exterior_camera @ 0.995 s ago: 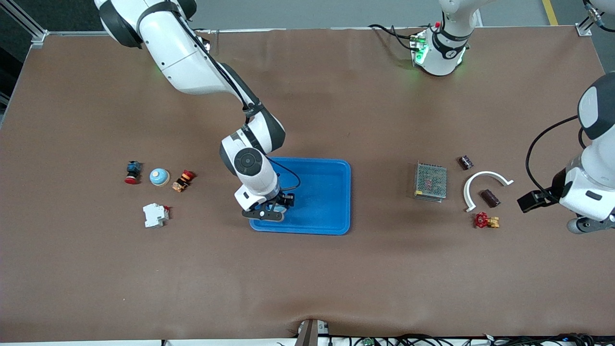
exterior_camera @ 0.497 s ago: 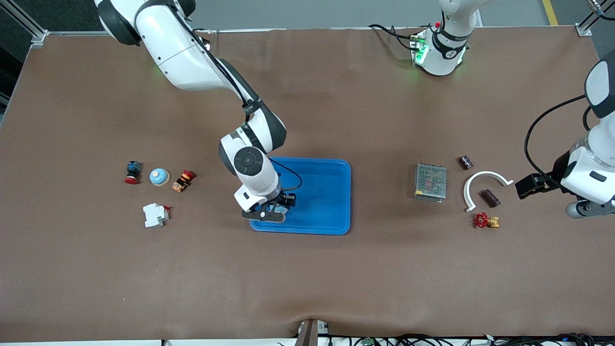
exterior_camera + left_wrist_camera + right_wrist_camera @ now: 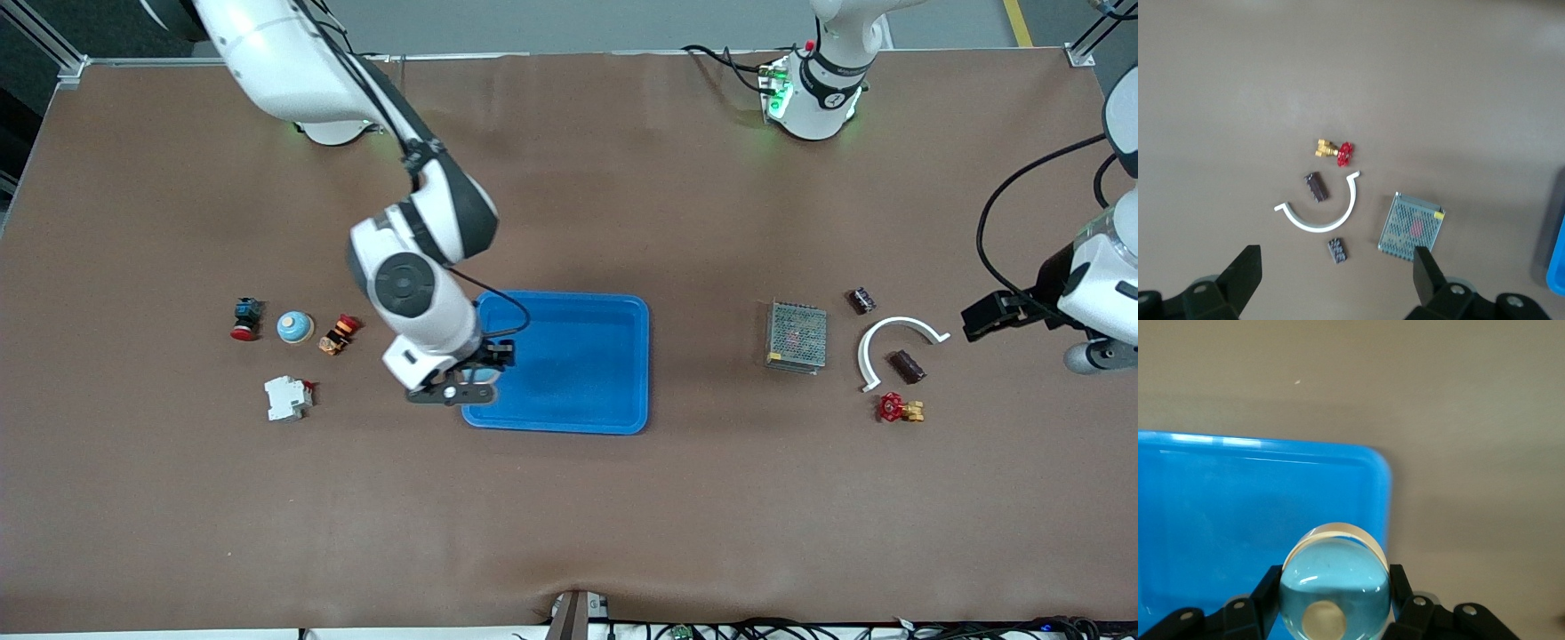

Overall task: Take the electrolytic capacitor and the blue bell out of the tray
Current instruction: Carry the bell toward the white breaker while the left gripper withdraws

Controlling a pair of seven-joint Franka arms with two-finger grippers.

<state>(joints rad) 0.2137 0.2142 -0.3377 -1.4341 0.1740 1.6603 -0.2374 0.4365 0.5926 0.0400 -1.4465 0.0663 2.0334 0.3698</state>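
– Front view, a little below the centre of the frame: I see the blue bell (image 3: pixel 481 388) pinched in the right gripper (image 3: pixel 462 388). It hangs over the corner of the tray (image 3: pixel 578 356) that lies toward the right arm's end of the table and nearer the camera.

– Is the grip sound?

– In the right wrist view I see both fingers clamped on the sides of the bell (image 3: pixel 1335 587). The tray's rounded corner (image 3: pixel 1381 473) sits right under it, and bare table starts at the rim.

– So which way do I take it?

– Toward the right arm's end, I'd say. The bell is round, so no axis to mind; what counts is that it is barely past the rim. That arm is the nearer one.

– And where could it go down?

– A second bell (image 3: pixel 294 327) and a white breaker (image 3: pixel 287 396) sit mid-frame toward that end, well apart from the tray.

– The capacitor?

– I see nothing else in the tray. Two small dark parts (image 3: pixel 860 300) lie by the mesh box (image 3: pixel 797 336); I can't tell which is the capacitor.

– The left gripper (image 3: pixel 1335 280)?

– It is rising with fingers spread wide, above those parts.
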